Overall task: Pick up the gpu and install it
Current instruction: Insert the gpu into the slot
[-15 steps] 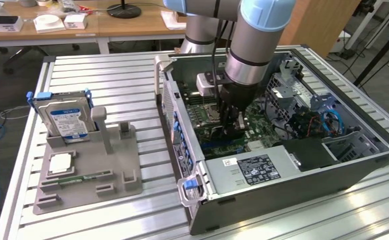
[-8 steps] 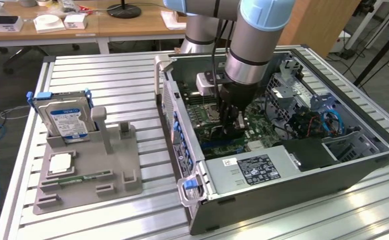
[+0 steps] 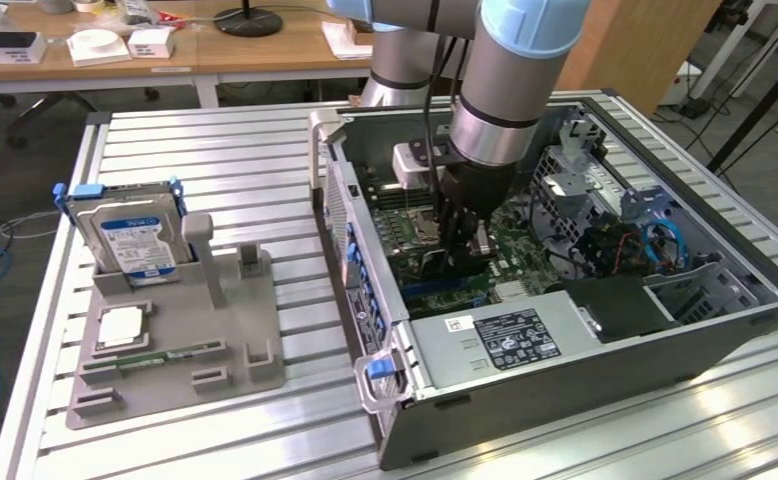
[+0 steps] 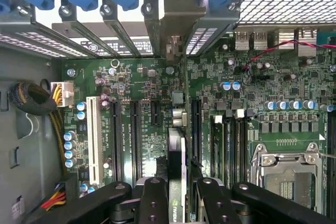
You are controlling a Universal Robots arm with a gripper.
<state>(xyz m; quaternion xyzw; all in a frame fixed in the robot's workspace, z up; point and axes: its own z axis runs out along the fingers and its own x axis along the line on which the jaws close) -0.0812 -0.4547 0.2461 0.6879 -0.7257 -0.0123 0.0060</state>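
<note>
A slatted aluminium table [image 3: 202, 150] carried two items: an open computer case [image 3: 709, 330] toward the exterior view's right, and a grey parts holder [image 3: 236, 340] toward its left, the two standing apart.

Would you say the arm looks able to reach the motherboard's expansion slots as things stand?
Probably yes: the end effector, gripping the gpu, hangs inside the open case with bare slots beneath.

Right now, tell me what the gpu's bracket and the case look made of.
The bracket: bare metal by the look, dull silver with a soft sheen. The case: probably painted sheet metal, dark grey and matte, with thin folded edges. The gpu sits edge-on between the gripper fingers.
</note>
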